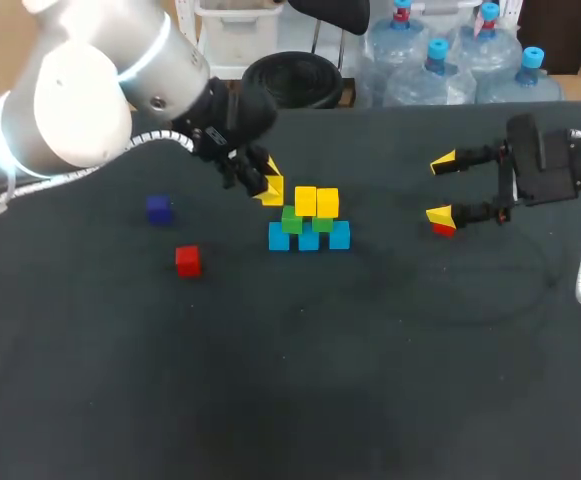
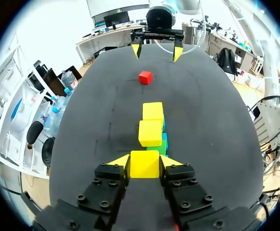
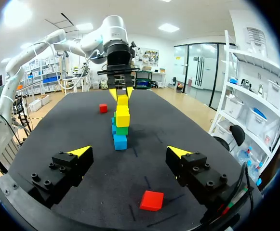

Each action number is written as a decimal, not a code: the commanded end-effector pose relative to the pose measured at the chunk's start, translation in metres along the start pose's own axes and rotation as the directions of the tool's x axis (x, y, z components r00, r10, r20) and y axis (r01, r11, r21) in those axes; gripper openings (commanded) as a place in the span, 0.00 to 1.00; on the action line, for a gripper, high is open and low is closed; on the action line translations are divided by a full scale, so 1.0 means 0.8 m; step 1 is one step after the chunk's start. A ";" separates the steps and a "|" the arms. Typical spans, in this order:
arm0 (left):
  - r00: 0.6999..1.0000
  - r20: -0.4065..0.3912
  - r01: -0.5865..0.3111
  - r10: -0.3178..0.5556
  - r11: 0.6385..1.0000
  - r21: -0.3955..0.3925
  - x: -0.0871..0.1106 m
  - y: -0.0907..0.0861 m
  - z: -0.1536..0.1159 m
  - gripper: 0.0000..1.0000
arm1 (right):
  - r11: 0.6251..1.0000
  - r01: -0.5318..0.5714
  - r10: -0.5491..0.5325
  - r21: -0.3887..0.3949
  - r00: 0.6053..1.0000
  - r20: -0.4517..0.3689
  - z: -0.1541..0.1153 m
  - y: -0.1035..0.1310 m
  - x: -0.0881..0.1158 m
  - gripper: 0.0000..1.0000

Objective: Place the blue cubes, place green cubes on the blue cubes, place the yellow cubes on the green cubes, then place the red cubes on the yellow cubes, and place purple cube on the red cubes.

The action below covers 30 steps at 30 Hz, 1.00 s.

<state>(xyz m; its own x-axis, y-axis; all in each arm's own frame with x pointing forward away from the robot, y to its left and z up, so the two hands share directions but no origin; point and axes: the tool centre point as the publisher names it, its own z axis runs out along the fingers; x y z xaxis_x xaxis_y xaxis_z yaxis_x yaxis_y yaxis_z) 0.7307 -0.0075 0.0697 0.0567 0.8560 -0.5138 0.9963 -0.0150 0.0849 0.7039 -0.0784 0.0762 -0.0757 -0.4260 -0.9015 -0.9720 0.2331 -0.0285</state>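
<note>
You're on the yellow layer: your left gripper (image 2: 145, 162) is clenched on a third yellow cube (image 2: 144, 166), just beside the stack (image 1: 315, 203) on the counter (image 1: 370, 350). I judge it needs lowering squarely onto green. Your right gripper (image 3: 129, 150) hangs released over a red cube (image 3: 151, 200). Count three blue cubes (image 1: 309, 239), two green cubes (image 1: 291, 221) showing, three yellow, two red and one purple cube (image 1: 158, 208).

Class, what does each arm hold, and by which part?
Left jaws grip a yellow cube by two opposite sides; right jaws are open, holding nothing.
</note>
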 end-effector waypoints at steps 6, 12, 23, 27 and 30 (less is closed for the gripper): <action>1.000 -0.003 0.004 -0.004 1.000 -0.003 -0.005 -0.006 0.005 0.00 | 1.000 0.001 -0.001 0.001 1.000 0.002 0.001 0.000 0.001 1.00; 1.000 0.000 0.002 -0.002 1.000 -0.005 -0.007 -0.007 0.008 0.00 | 1.000 0.001 -0.001 0.001 1.000 0.002 0.001 0.000 0.001 1.00; 1.000 0.005 0.012 -0.012 1.000 -0.006 -0.007 -0.013 0.011 0.00 | 1.000 0.001 -0.001 0.001 1.000 0.002 0.001 0.000 0.001 1.00; 1.000 0.006 0.011 -0.011 1.000 -0.005 -0.009 -0.014 0.013 0.00 | 1.000 0.001 -0.001 0.001 1.000 0.002 0.001 0.000 0.001 1.00; 1.000 0.006 0.007 -0.007 1.000 -0.004 -0.010 -0.014 0.013 0.00 | 1.000 0.001 -0.001 0.001 1.000 0.002 0.001 0.000 0.001 1.00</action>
<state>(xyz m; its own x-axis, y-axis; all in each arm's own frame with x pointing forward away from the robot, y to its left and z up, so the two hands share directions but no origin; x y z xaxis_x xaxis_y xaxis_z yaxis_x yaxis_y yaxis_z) 0.7203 -0.0194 0.0641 0.0486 0.8523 -0.5208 0.9966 -0.0070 0.0817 0.7039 -0.0784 0.0762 -0.0757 -0.4260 -0.9015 -0.9720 0.2331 -0.0285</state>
